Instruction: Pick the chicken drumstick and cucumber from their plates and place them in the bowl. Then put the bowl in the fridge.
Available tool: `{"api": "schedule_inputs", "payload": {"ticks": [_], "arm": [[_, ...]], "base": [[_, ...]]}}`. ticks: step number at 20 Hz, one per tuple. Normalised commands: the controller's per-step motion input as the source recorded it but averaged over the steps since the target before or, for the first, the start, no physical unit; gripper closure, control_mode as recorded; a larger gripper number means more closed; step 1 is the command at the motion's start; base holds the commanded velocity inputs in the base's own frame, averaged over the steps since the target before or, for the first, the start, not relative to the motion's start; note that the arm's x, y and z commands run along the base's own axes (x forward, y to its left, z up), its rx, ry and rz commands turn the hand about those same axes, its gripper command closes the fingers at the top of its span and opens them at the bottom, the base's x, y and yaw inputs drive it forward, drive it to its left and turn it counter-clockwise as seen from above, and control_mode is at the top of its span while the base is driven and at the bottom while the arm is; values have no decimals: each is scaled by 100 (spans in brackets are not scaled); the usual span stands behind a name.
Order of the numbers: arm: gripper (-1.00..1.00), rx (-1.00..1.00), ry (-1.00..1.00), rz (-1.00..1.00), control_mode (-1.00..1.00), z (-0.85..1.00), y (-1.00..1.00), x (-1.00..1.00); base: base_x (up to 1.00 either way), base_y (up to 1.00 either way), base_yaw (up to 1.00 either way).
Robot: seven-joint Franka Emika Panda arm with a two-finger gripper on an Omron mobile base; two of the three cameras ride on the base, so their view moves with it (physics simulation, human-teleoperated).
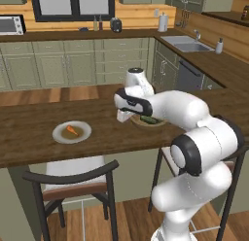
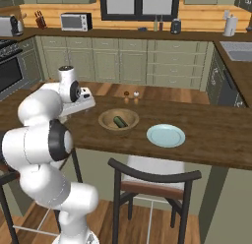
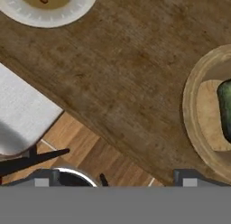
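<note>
I see the cucumber (image 2: 119,122) lying in the bowl (image 2: 105,121) mid-counter; my arm hides most of the bowl from the left. The drumstick (image 1: 72,130) sits on its plate (image 1: 59,136) near the counter (image 1: 29,133) front edge. The gripper (image 1: 123,116) hovers between them; its fingers are wide open.

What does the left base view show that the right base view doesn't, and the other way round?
The left base view alone has the chicken drumstick, small and orange-brown, lying on its pale plate.

The right base view alone has an empty pale plate right of the bowl and two small shakers.

Both show the wooden bowl with the cucumber already in it, the dark wooden counter, a chair and the white arm.
</note>
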Motion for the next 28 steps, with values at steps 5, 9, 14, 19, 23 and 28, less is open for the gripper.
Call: {"api": "schedule_inputs", "payload": {"ticks": [5, 9, 14, 19, 23, 28], "arm": [[-100, 1, 0, -4, -100, 13, 100, 4], [-100, 5, 0, -3, -100, -1, 100, 17], [-100, 8, -1, 0, -100, -13, 91, 27], [-100, 17, -9, -2, -100, -2, 52, 2], [-100, 12, -6, -4, -100, 0, 9, 0], [-100, 4, 0, -2, -100, -20, 4, 19]], "base": [[0, 0, 0], [0, 0, 0], [0, 0, 0], [0, 0, 0], [0, 0, 0], [0, 0, 0]]}}
